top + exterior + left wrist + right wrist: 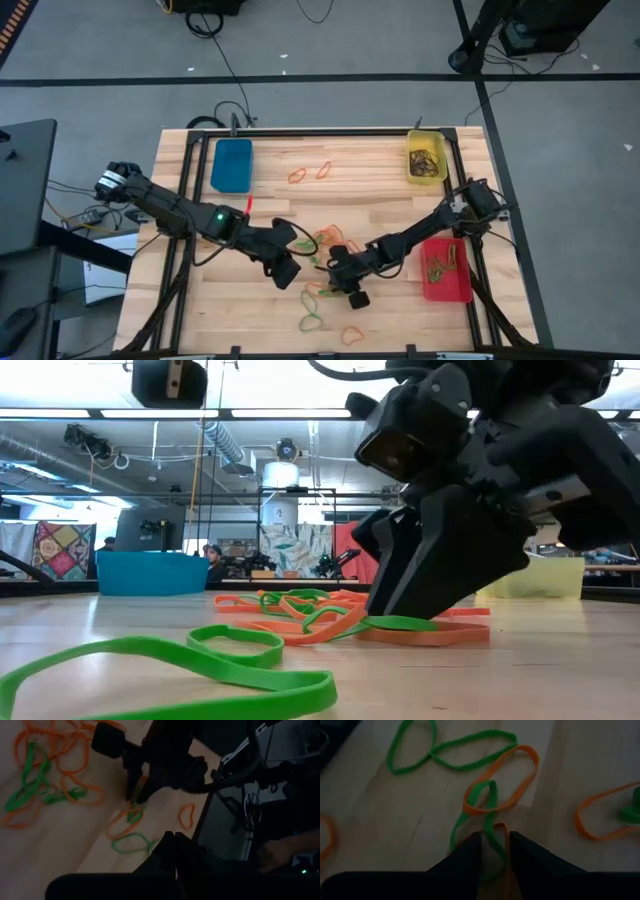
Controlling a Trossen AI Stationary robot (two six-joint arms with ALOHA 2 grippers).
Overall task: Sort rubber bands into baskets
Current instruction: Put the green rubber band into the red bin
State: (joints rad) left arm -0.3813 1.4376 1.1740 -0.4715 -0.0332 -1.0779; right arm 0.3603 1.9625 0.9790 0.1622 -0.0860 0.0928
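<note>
Partway through, by your count of what lies where. The thin elastic rubber bands (318,243), orange and green, are still mostly loose on the wooden tabletop (385,195): a tangle at centre frame in the high view, a few at lower centre, two orange ones at upper centre.

Containers:
- Small red rectangular plastic basket (445,290), right edge: holds several bands, seemingly green and orange.
- Small yellow plastic basket (426,160), upper right: holds a cluster of dark bands.
- Small blue plastic basket (231,165), upper left: you can see no band in it.

Right tool (494,846): down on the tabletop at lower centre of the high view, its tips narrowed around a green band with an orange one beside it. Whether it has a firm pinch yet, you cannot tell.

Left tool (287,272): beside the tangle, left of centre, fingers pressed together, holding nothing.

Judgement: most sorting is still left.
</note>
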